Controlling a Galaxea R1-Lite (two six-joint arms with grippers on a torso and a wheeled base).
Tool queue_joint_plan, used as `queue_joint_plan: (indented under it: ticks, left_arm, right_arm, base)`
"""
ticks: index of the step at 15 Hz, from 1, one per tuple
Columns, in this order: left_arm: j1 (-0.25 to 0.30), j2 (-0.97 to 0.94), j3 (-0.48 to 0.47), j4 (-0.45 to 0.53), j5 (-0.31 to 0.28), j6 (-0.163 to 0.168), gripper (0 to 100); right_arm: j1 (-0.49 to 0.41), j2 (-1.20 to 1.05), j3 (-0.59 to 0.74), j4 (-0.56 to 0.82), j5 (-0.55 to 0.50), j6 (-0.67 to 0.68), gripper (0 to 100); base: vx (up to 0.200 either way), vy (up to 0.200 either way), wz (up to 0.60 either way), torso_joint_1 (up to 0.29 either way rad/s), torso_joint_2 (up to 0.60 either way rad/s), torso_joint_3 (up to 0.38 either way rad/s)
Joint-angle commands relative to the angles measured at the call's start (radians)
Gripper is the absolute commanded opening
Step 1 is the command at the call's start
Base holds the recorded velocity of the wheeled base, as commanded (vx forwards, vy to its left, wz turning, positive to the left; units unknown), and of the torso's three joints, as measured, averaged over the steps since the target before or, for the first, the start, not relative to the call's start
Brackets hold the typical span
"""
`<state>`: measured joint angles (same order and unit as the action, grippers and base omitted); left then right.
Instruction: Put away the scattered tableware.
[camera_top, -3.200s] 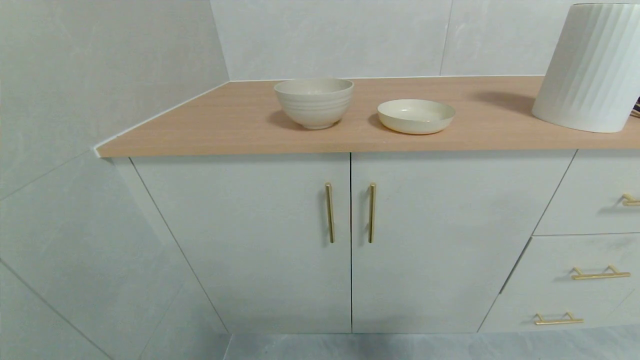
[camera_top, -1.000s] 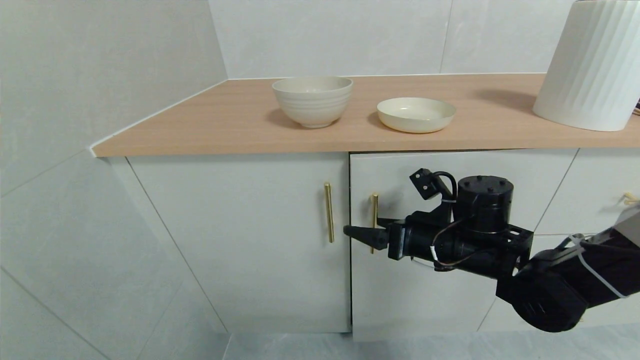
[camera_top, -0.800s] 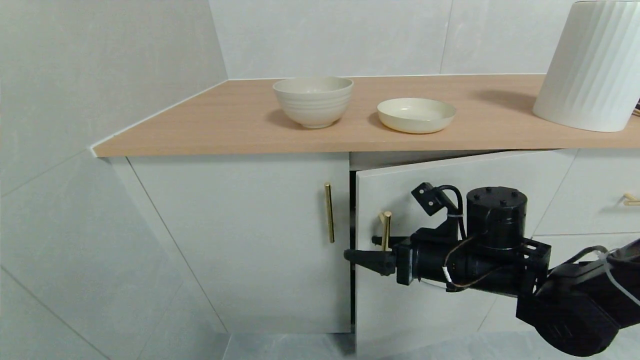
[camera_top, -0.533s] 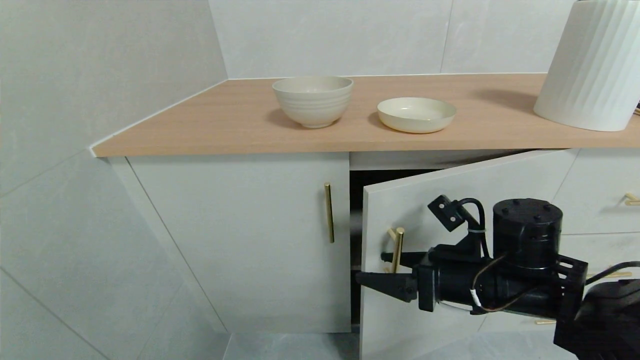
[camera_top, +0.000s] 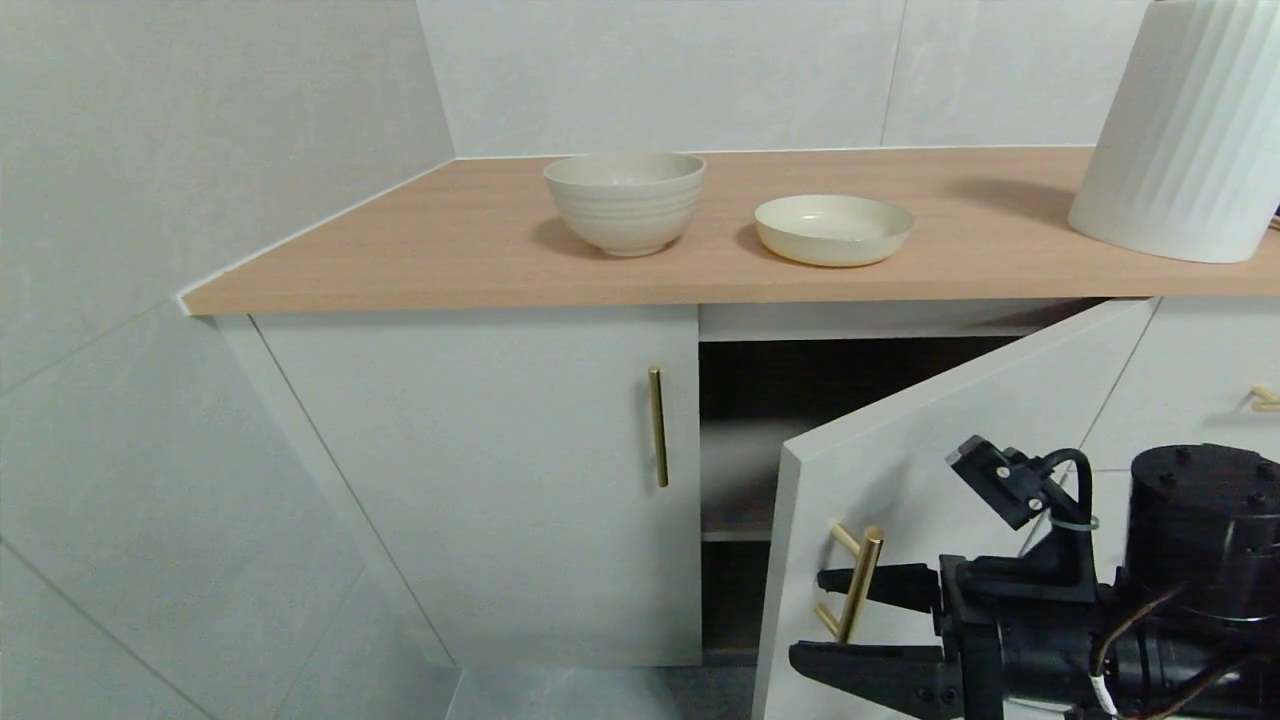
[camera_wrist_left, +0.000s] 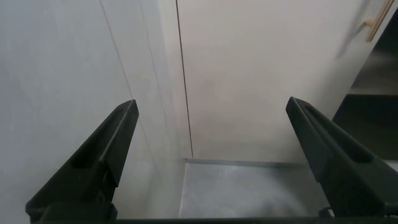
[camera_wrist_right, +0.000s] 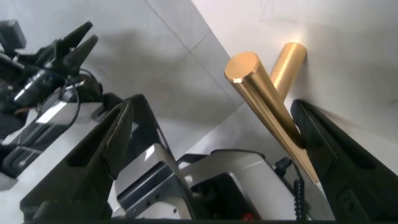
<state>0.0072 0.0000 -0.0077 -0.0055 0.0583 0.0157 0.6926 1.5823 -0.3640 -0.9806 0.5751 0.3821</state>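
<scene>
right-hand cabinet door (camera_top: 960, 420) swings far wider than half a second ago, baring a dark interior and a pale shelf (camera_top: 738, 480), while the right gripper (camera_top: 812, 617) travels with it, lower and further to the right in the head view. the gripper's two black fingers stand spread apart, not clamped, with the door's gold handle (camera_top: 858, 585) passing between them; in the right wrist view the bar rests close against one finger, though contact cannot be confirmed. the left gripper (camera_wrist_left: 211, 109) is also released, its fingers wide apart, hanging low in front of the closed left cabinet door (camera_top: 480, 480) and pointing at the seam where that door meets the tiled wall and the grey floor.

the tableware sits untouched on the wooden countertop (camera_top: 400, 250): a deep ribbed bowl (camera_top: 625, 200) above the closed left door, and a shallow dish (camera_top: 832, 229) just to its right, above the opened compartment, the two near each other but apart. a tall white ribbed container (camera_top: 1180, 130) stands at the countertop's far right. a gold drawer pull (camera_top: 1262, 400) shows beyond the open door.
</scene>
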Motion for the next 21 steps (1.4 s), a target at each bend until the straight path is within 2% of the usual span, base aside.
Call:
queue_joint_plan:
  ticks: [1,2,3,4,6,8,10,11,12,13,16,18,19,20,21]
  left_arm:
    - [-0.006,0.015,-0.133,0.042,-0.015,0.003,100]
    - [-0.016,0.049,-0.195,0.09,-0.034,0.001,100]
    - [-0.039,0.178,-0.367,0.206,-0.089,0.003,100]
    - [-0.052,0.319,-0.472,0.234,-0.147,0.001,100]
    - [-0.052,0.577,-0.637,0.222,-0.244,-0.005,100]
    - [-0.058,0.842,-0.784,0.167,-0.351,-0.011,100]
    - [-0.089,1.02,-0.842,0.099,-0.356,-0.025,100]
    - [-0.17,1.149,-0.85,0.013,-0.353,-0.079,100]
    - [-0.21,1.201,-0.848,-0.028,-0.351,-0.123,100]
    - [-0.285,1.284,-0.836,-0.096,-0.351,-0.206,100]
    - [-0.437,1.368,-0.767,-0.215,-0.351,-0.318,100]
    - [-0.509,1.385,-0.735,-0.289,-0.351,-0.382,100]
    - [-0.532,1.393,-0.733,-0.298,-0.351,-0.389,100]
    - [-0.543,1.399,-0.733,-0.298,-0.351,-0.389,0]
    - [-0.579,1.428,-0.727,-0.298,-0.35,-0.389,0]
  right_arm:
    - [0.008,-0.05,0.033,-0.001,0.002,-0.002,100]
    - [0.01,-0.054,0.039,-0.001,0.002,0.0,100]
    - [0.016,-0.062,0.042,-0.001,0.002,0.0,100]
    - [0.016,-0.062,0.045,-0.001,0.002,-0.002,100]
    - [0.016,-0.064,0.059,-0.001,0.002,-0.002,100]
    - [0.016,-0.064,0.065,-0.001,0.0,-0.002,100]
    - [0.016,-0.062,0.068,-0.001,0.0,-0.002,100]
    - [0.016,-0.061,0.071,-0.001,0.0,-0.002,100]
    - [0.016,-0.061,0.073,-0.001,0.0,-0.002,100]
    - [0.016,-0.067,0.08,-0.001,0.0,-0.002,100]
    - [0.016,-0.085,0.088,-0.001,0.0,-0.002,100]
    - [0.018,-0.088,0.091,-0.001,0.0,-0.002,100]
    - [0.018,-0.087,0.093,-0.001,0.0,-0.002,100]
    - [0.018,-0.085,0.093,-0.001,0.0,-0.002,100]
    - [0.018,-0.085,0.094,-0.001,0.0,-0.003,100]
  base:
    - [0.0,0.0,0.0,0.0,0.0,0.0]
    - [0.0,0.0,0.0,0.0,0.0,0.0]
    - [0.0,0.0,0.0,0.0,0.0,0.0]
    - [0.0,0.0,0.0,0.0,0.0,0.0]
    - [0.0,0.0,0.0,0.0,0.0,0.0]
    - [0.0,0.0,0.0,0.0,0.0,0.0]
    - [0.0,0.0,0.0,0.0,0.0,0.0]
    - [0.0,0.0,0.0,0.0,0.0,0.0]
    - [0.0,0.0,0.0,0.0,0.0,0.0]
    - [0.0,0.0,0.0,0.0,0.0,0.0]
    - [0.0,0.0,0.0,0.0,0.0,0.0]
    - [0.0,0.0,0.0,0.0,0.0,0.0]
    - [0.0,0.0,0.0,0.0,0.0,0.0]
    - [0.0,0.0,0.0,0.0,0.0,0.0]
    - [0.0,0.0,0.0,0.0,0.0,0.0]
